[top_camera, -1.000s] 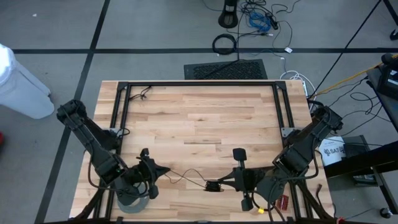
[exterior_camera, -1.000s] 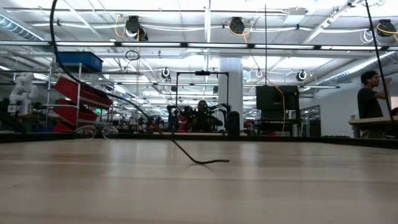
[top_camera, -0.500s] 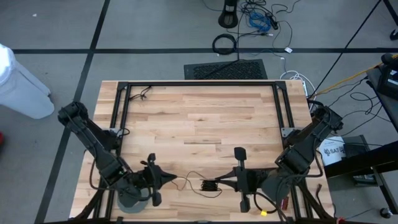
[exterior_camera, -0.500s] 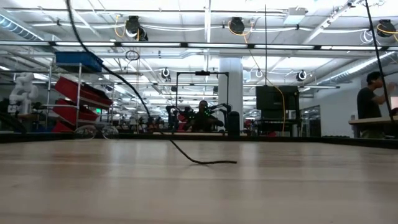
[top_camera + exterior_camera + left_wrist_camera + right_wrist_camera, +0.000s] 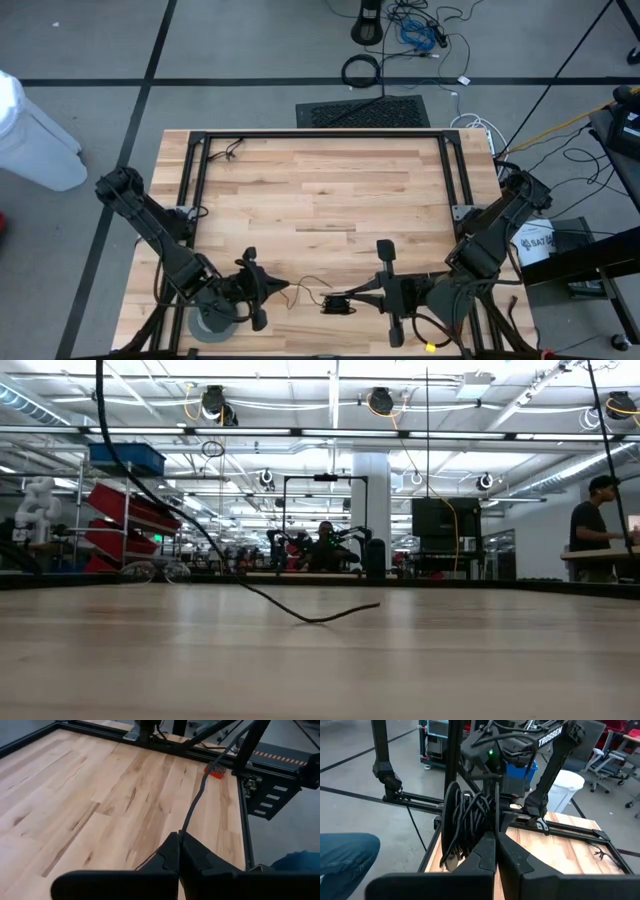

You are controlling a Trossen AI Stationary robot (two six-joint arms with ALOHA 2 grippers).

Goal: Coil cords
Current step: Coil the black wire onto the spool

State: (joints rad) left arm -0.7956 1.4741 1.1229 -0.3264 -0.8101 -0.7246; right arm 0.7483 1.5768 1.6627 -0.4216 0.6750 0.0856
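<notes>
The cord is a thin dark wire. Part of it is wound into a small coil [image 5: 335,303] [image 5: 467,817] that sits at the tips of my right gripper [image 5: 349,299] [image 5: 495,836], which is shut on it near the table's near edge. From the coil a slack stretch of cord [image 5: 308,285] runs left to my left gripper [image 5: 287,288] [image 5: 178,836], shut on the wire. In the low view a low bend of the cord [image 5: 325,618] rests on the tabletop. My left gripper pinches the single thin wire [image 5: 184,826] between its two fingertips, coming nearly level from the table's left. The wire leaves the tips and runs slack toward the right arm. My right gripper pinches the thin side disc of the coil's spool between its fingers, coming nearly level from the right. The coil stands on edge beside the fingertips, lifted clear of the table.
A black metal frame [image 5: 320,133] runs along the table's far and side edges. A grey tape roll [image 5: 212,322] lies under the left arm at the near left. A small red object [image 5: 216,771] sits near the right arm. A person [image 5: 597,510] stands in the room beyond.
My left gripper has gone toward the table's right, closer to the right gripper, still shut on the wire. The slack cord between the two has bunched up, and its bend on the table has shifted. The coil has stayed lifted at the right gripper.
</notes>
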